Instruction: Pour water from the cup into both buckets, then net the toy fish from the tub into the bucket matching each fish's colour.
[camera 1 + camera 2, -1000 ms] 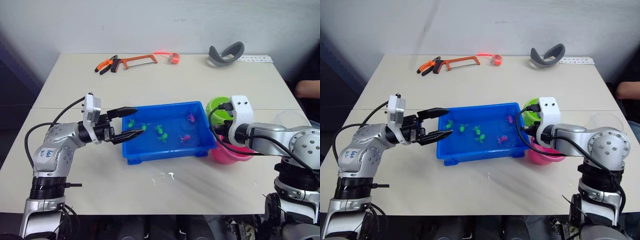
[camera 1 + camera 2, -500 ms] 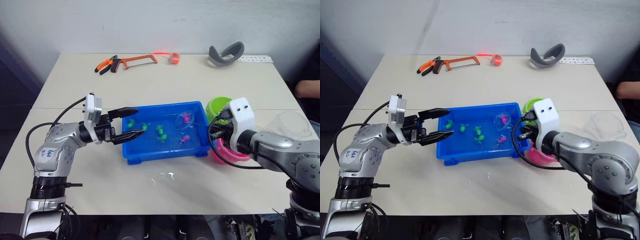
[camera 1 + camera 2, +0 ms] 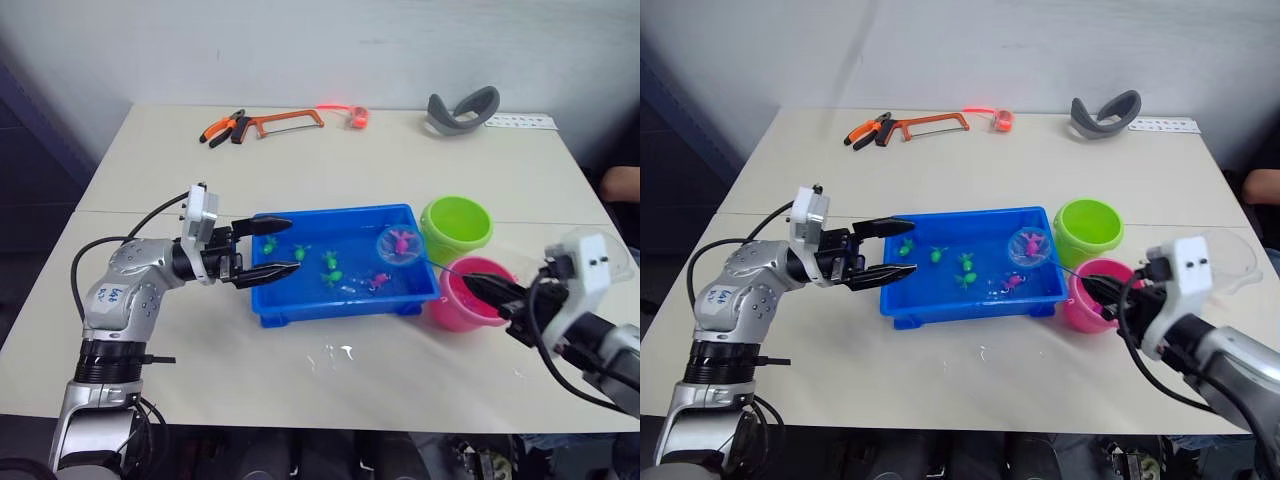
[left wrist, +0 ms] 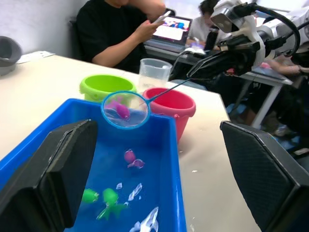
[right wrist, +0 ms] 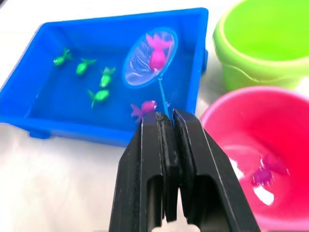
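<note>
We see the right pincer [image 5: 164,126] pressed together on the thin blue handle of the net [image 3: 400,245], pinching it over the pink bucket [image 3: 468,295]. The net's blue hoop hangs above the right end of the blue tub [image 3: 300,310], near the corner beside the green bucket [image 3: 456,227], and it carries one pink fish [image 5: 157,54] in its mesh. The handle slants from the hoop across the tub's right rim toward the pincer.

In the tub's water we count four green fish [image 5: 99,95] gathered toward the left and middle, and one more pink fish [image 5: 143,108] lying under the net. Inside the pink bucket, the right wrist view shows water with pink fish [image 5: 268,169] at the bottom.

The left pincer [image 3: 268,247] is spread wide, its two black fingers reaching over the tub's left rim, one above the edge and one just beside it, gripping nothing.

The green bucket stands just behind the pink one, both on the counter [image 3: 200,340] right of the tub. The clear cup [image 4: 153,73] stands beyond the buckets in the left wrist view.
</note>
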Motion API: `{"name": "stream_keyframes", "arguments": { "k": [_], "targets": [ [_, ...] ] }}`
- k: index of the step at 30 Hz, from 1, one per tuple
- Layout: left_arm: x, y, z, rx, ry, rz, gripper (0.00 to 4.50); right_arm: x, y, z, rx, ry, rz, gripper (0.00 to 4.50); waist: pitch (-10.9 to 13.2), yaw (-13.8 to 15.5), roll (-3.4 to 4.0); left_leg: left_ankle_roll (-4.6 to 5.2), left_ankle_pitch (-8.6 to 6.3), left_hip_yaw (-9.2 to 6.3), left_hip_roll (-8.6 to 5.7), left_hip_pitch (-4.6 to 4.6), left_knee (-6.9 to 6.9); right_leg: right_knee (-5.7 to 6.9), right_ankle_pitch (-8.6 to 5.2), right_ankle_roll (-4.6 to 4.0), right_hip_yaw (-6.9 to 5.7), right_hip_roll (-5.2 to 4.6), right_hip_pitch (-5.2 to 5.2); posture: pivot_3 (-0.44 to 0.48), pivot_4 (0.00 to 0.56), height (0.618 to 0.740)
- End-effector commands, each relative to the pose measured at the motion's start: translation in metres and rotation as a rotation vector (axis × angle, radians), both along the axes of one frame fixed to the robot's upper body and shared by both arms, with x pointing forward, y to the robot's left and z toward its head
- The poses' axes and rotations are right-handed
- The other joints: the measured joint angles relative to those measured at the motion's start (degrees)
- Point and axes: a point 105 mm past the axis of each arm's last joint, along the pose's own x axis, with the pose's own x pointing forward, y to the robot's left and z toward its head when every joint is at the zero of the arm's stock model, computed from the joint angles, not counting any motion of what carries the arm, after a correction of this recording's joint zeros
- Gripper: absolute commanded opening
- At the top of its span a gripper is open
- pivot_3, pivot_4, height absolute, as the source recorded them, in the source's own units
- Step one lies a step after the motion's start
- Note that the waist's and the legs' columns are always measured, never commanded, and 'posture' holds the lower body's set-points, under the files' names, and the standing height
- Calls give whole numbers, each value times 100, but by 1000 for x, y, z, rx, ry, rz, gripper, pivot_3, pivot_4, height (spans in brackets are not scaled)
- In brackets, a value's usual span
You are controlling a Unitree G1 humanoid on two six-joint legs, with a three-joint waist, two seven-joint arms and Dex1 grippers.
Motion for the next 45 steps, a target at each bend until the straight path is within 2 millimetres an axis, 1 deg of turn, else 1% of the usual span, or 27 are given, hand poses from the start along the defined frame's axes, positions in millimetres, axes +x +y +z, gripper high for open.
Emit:
{"name": "stream_keyframes", "arguments": {
  "k": [1,4,6,9,12,15,17,21,25,28,30,32,36,39,40,42,45],
  "targets": [
    [-2,-9,7,-16,-32,-69,4423,-21,-7,22,-4,-98,-4,0,0,-1,0,0,0,1,0,0,1,1,0,0,2,0,-1,0,150,740],
    [-2,-19,6,-24,-30,-128,4423,-39,-27,24,-62,-107,-74,0,0,4,0,1,1,1,-1,6,1,1,0,1,4,5,5,0,150,740],
    [-2,-26,7,-31,-31,-164,4423,-49,-40,26,-46,-120,-142,0,-1,24,-1,2,0,1,-1,7,0,0,0,1,4,11,7,0,150,740],
    [-2,-34,8,-39,-30,-205,4423,-63,-56,21,-76,-103,-218,0,-2,19,-4,6,-2,2,-1,7,-1,-3,3,5,12,17,7,0,150,740],
    [-4,-41,8,-49,-27,-239,4423,-71,-70,14,-116,-92,-294,0,-2,3,-4,7,-3,2,0,9,-1,-6,4,6,19,12,8,0,150,740],
    [-7,-46,6,-43,-26,-269,4423,-72,-78,6,-181,-96,-343,0,-2,-20,-3,5,-4,8,1,13,-3,-5,4,6,28,-2,4,0,150,740],
    [-8,-48,5,-43,-22,-284,4423,-70,-78,0,-188,-107,-348,0,-2,-15,-4,3,-3,8,2,15,-4,-4,3,6,27,-1,4,0,150,740],
    [-9,-49,3,-40,-20,-298,4423,-64,-77,-7,-305,-159,-355,0,-2,-8,-3,2,-3,8,1,14,-3,-1,3,6,29,0,1,0,150,740],
    [-10,-50,1,-44,-21,-301,4423,-64,-78,-14,-410,-193,-355,0,-2,7,-3,0,-1,8,-1,14,-1,1,3,6,28,21,2,0,150,740],
    [-9,-51,-1,-45,-19,-299,4423,-64,-71,-19,-570,-230,-276,0,-3,2,-3,0,-1,10,-4,15,0,2,3,6,29,22,2,0,150,740],
    [-9,-50,-4,-46,-16,-294,4423,-63,-65,-22,-732,-301,-202,0,-3,-3,-3,-1,-1,10,-3,15,1,3,3,7,32,31,2,0,150,740],
    [-8,-49,-6,-46,-14,-288,4423,-64,-57,-30,-875,-353,-111,0,-3,-6,-3,-4,1,12,-1,17,1,3,3,7,38,41,1,0,150,740],
    [-7,-47,-8,-46,-11,-276,4423,-65,-54,-35,-1006,-440,-73,0,-3,-5,-3,-10,3,13,2,20,2,5,3,7,46,51,0,0,150,740],
    [-6,-46,-9,-45,-12,-268,4423,-62,-59,-31,-1155,-523,-85,0,-3,-10,-3,-14,6,12,4,21,4,8,3,7,45,52,1,0,150,740],
    [-5,-45,-9,-44,-13,-266,4423,-62,-64,-31,-1237,-536,-76,0,-3,-12,-3,-15,6,12,4,22,4,9,3,7,47,52,1,0,150,740],
    [-5,-44,-9,-43,-14,-263,4423,-62,-71,-33,-1316,-551,-69,0,-3,-11,-3,-18,7,12,5,23,5,11,2,6,47,53,1,0,150,740],
    [-6,-43,-8,-41,-16,-258,4423,-63,-76,-29,-1356,-586,-82,0,-3,-8,-3,-19,8,11,5,23,4,11,1,4,47,53,2,0,150,740]
  ]
}}
